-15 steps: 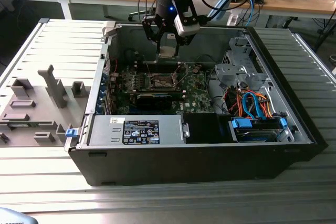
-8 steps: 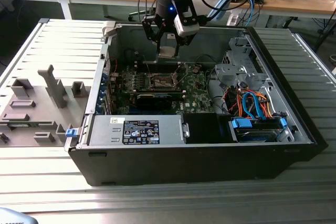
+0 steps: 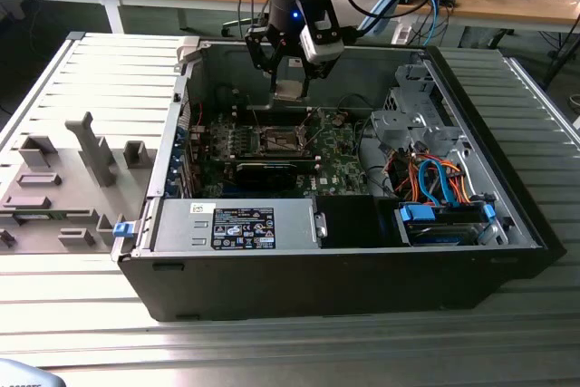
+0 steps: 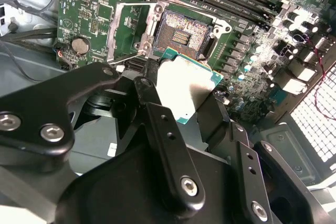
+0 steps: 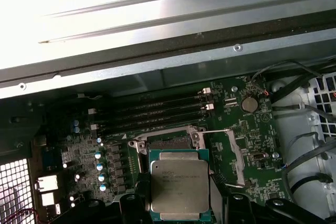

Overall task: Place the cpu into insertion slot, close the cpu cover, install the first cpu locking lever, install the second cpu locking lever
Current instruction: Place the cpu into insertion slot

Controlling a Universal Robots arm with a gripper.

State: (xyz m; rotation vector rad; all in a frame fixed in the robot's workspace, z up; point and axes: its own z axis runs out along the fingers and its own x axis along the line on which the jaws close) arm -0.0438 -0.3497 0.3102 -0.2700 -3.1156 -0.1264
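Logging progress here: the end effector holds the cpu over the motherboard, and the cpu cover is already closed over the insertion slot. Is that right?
Not quite. The cpu cover is open, swung off to one side of the bare insertion slot, as the second wrist view shows. The rest holds: the end effector grips the cpu over the motherboard.

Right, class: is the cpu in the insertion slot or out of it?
Out. The gripper holds the cpu above the board, and the insertion slot lies bare, its contacts showing.
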